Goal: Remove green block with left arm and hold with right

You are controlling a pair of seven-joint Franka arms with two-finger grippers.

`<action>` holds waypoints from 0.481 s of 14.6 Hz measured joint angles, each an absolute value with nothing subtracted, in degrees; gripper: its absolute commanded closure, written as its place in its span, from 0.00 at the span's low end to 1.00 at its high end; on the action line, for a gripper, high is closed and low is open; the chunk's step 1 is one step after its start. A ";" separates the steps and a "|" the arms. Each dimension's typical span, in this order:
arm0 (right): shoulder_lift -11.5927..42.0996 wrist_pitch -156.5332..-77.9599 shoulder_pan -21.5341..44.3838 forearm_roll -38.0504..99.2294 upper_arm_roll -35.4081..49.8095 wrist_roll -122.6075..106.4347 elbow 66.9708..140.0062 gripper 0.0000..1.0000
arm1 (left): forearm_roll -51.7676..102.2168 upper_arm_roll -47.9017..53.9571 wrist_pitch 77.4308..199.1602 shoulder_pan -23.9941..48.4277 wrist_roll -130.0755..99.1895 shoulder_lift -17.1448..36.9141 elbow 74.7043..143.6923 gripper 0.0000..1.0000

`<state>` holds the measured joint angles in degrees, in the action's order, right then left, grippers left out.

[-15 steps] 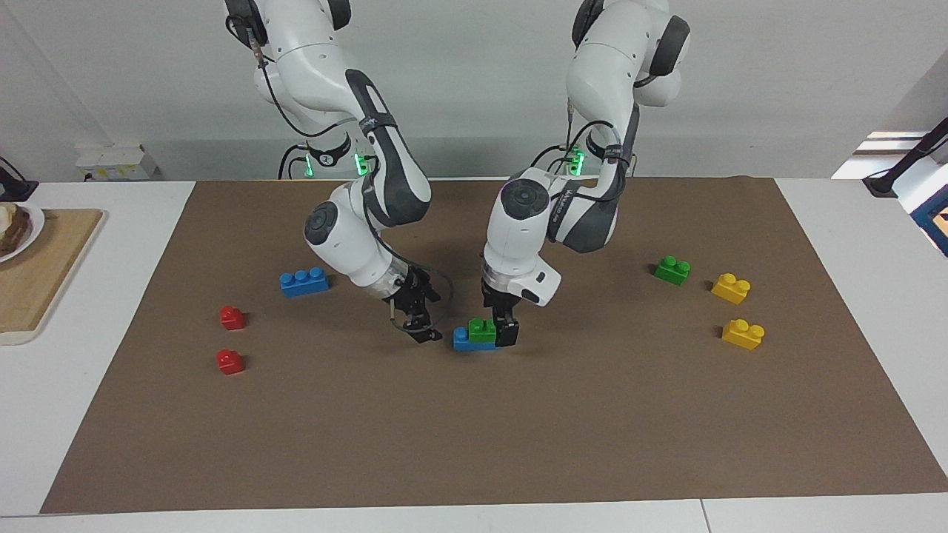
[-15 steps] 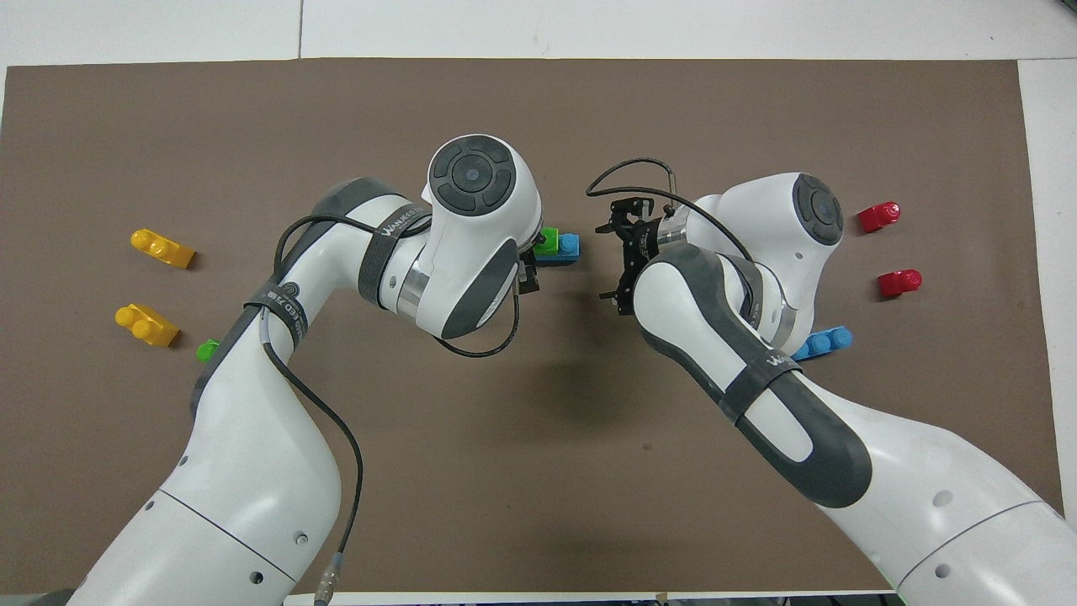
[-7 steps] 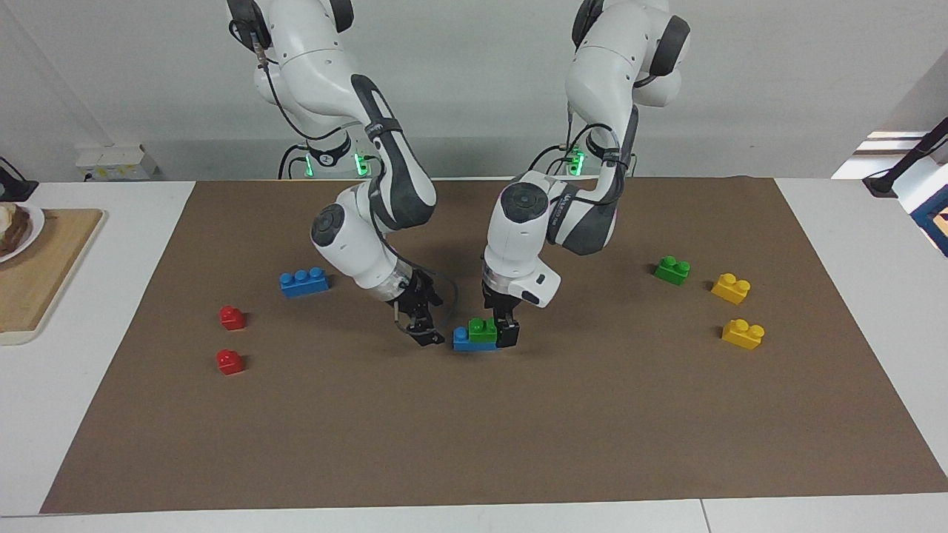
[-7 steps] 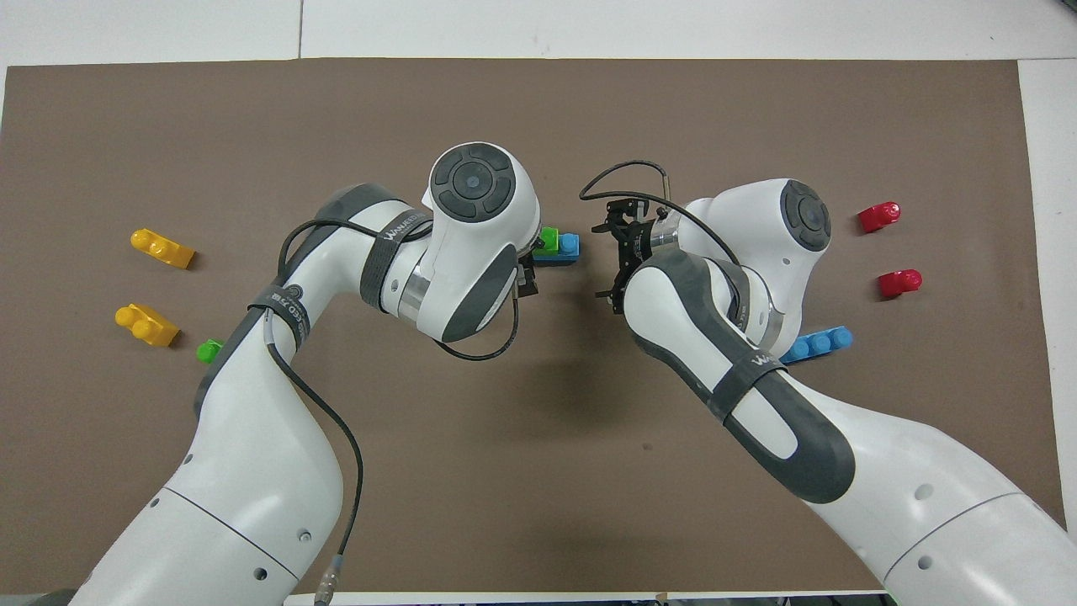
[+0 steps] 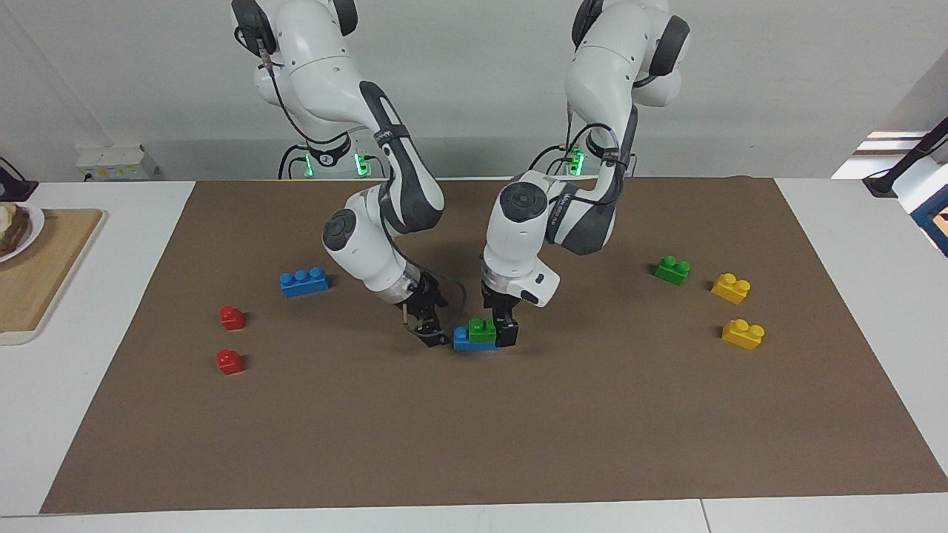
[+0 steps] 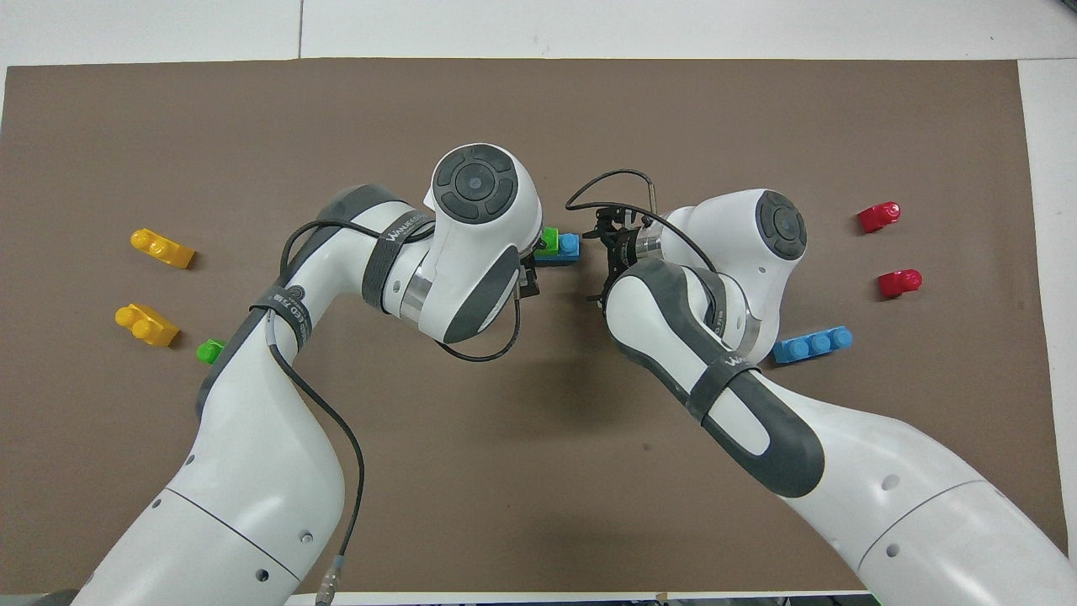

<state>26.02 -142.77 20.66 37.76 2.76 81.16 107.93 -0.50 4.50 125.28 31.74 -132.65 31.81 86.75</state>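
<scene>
A green block point(image 5: 482, 330) with two studs sits on a blue brick point(image 5: 462, 340) in the middle of the brown mat; both also show in the overhead view, the green block point(image 6: 549, 240) and the blue brick point(image 6: 570, 247). My left gripper point(image 5: 501, 331) is down at the green block and open; in the overhead view its wrist hides most of it. My right gripper point(image 5: 437, 334) is open and low, its tips right at the bare end of the blue brick, toward the right arm's end; it also shows in the overhead view point(image 6: 599, 261).
A second green block point(image 5: 672, 270) and two yellow bricks point(image 5: 731, 288) point(image 5: 743, 334) lie toward the left arm's end. A loose blue brick point(image 5: 304, 282) and two red blocks point(image 5: 232, 317) point(image 5: 229, 361) lie toward the right arm's end. A wooden board point(image 5: 44, 274) lies off the mat.
My right gripper has moved toward the stacked bricks and now reaches the blue brick's end. The left arm and the bricks have not moved.
</scene>
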 measured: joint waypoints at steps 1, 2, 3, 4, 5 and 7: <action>26.11 -143.14 20.68 37.76 2.76 81.16 107.89 0.03 | -0.50 4.50 125.30 31.78 -132.66 31.81 86.75 0.00; 26.13 -143.36 20.68 37.76 2.76 81.16 107.84 0.03 | -0.50 4.50 125.31 31.80 -132.66 31.81 86.75 0.00; 26.13 -143.54 20.67 37.76 2.74 81.16 107.74 0.03 | -0.50 4.50 125.31 31.81 -132.67 31.81 86.75 0.00; 26.13 -143.65 20.67 37.76 2.73 81.16 107.62 0.03 | -0.50 4.50 125.34 31.82 -132.67 31.81 86.76 0.00; 26.13 -143.73 20.67 37.76 2.73 81.16 107.49 0.03 | -0.50 4.50 125.42 31.85 -132.67 31.81 86.77 0.00; 26.22 -143.77 20.67 37.76 2.73 81.16 107.11 0.03 | -0.50 4.50 125.53 31.97 -132.67 31.81 86.78 0.00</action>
